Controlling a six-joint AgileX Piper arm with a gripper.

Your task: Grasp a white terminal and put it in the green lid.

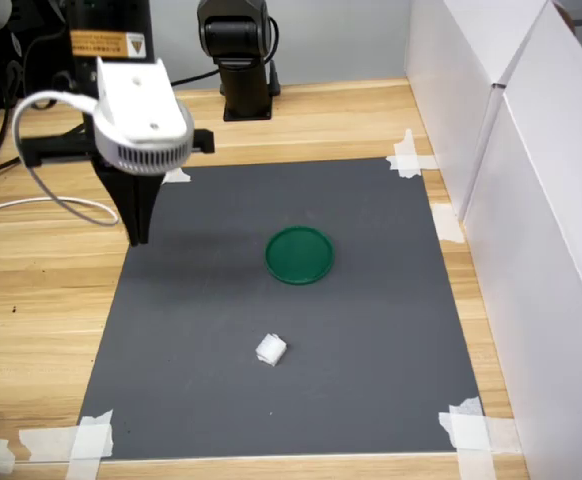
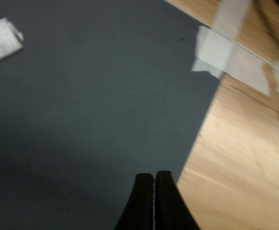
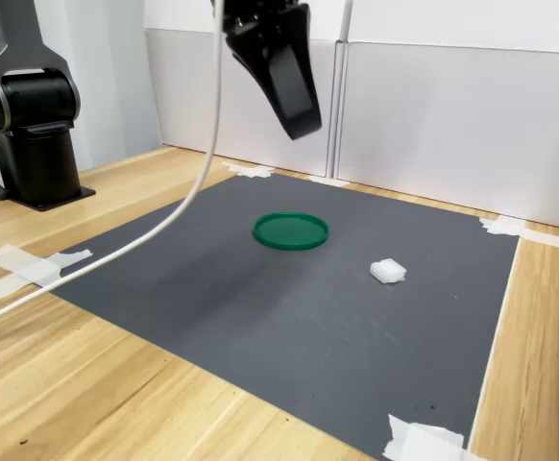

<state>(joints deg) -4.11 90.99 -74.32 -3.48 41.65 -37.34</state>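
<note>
I am hanging up in the air over the dark grey mat (image 1: 371, 330), near its edge at the first exterior view's left. My gripper (image 1: 138, 238) is pointing down, and my two black fingers (image 2: 144, 201) are pressed together with only a thin line between them. I am holding nothing.

The white terminal (image 1: 271, 350) is lying on the mat by itself, well apart from me. In the first exterior view it is sitting toward the near side of the mat, a little left of the middle. In the wrist view it is showing as a small blurry white lump (image 2: 4, 39) far from my fingertips. In the second exterior view it is resting on the mat (image 3: 388, 272), to the right of the green lid (image 3: 291, 230) and a bit nearer the camera.

The green lid is lying flat near the middle of the mat (image 1: 300, 255), and nothing is sitting in it. The terminal and the lid are near each other but not touching.

White tape strips (image 1: 408, 155) are holding the mat's corners down on the wooden table (image 1: 41, 300). White walls (image 1: 531, 200) are standing along the first exterior view's right side. A white cable (image 1: 41, 160) is looping off my arm.
</note>
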